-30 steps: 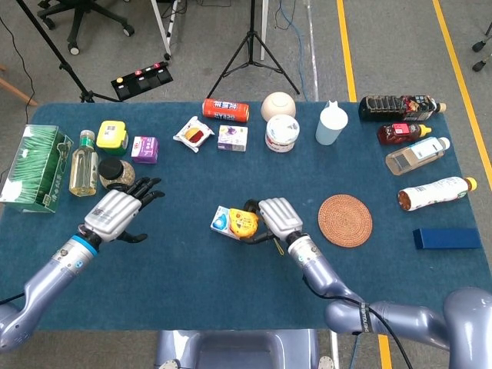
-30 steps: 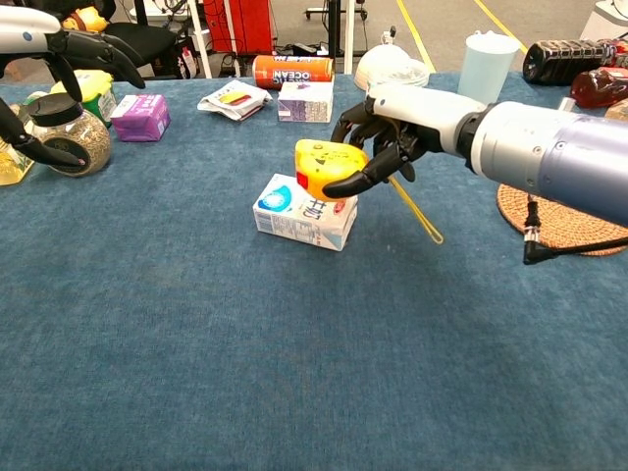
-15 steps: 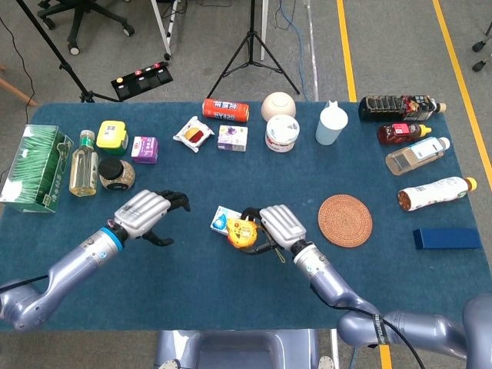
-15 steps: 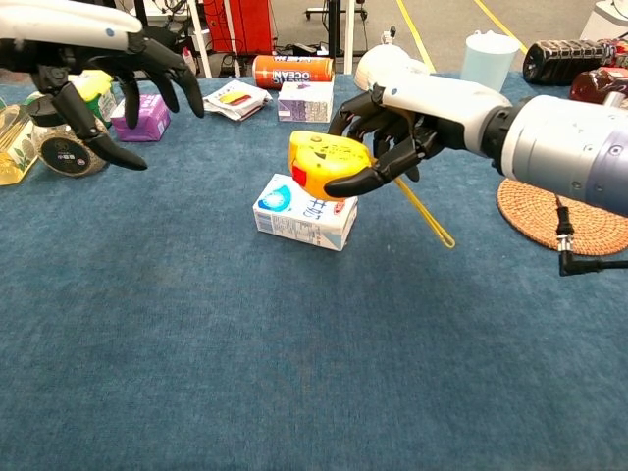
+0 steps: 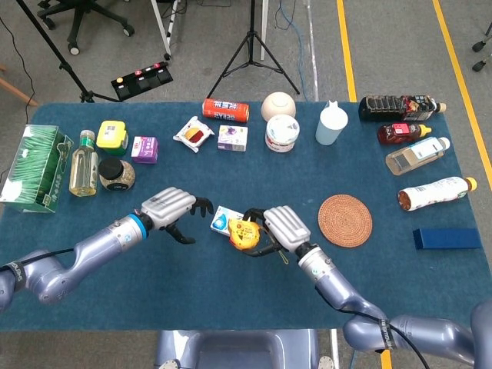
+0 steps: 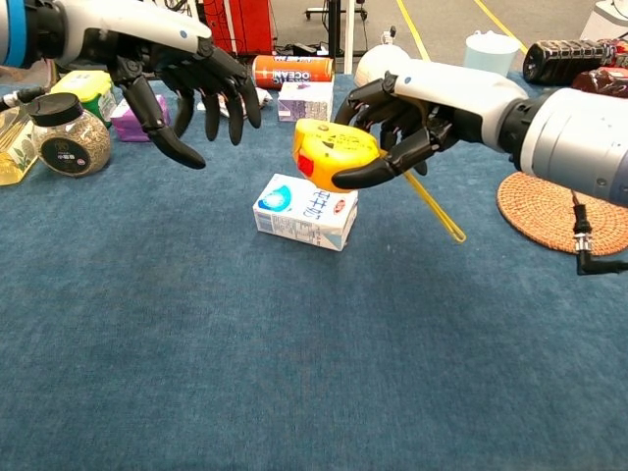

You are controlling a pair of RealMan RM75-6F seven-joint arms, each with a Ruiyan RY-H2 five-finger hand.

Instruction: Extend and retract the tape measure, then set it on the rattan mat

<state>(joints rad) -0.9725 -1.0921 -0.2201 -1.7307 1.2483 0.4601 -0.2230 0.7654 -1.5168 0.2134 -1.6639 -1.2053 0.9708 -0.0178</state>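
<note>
My right hand (image 5: 275,228) (image 6: 402,108) grips the yellow tape measure (image 5: 244,233) (image 6: 334,154) and holds it in the air above a small white and blue carton (image 5: 222,219) (image 6: 306,210). A yellow strap (image 6: 432,203) hangs from the tape measure under the hand. To the tape measure's left my left hand (image 5: 171,211) (image 6: 182,78) hovers with spread fingers, holding nothing. The round rattan mat (image 5: 345,220) (image 6: 558,218) lies on the blue table to the right of my right hand.
Along the far edge stand a red can (image 5: 225,110), a bowl (image 5: 278,105), a white tub (image 5: 281,133), a cup (image 5: 330,124) and small boxes. Several bottles (image 5: 419,154) lie at the right. A jar (image 5: 116,174), an oil bottle (image 5: 83,164) and a green box (image 5: 35,167) occupy the left.
My left hand has swung right across the table toward the tape measure. My right hand has lifted the tape measure a little and turned it toward the left hand.
</note>
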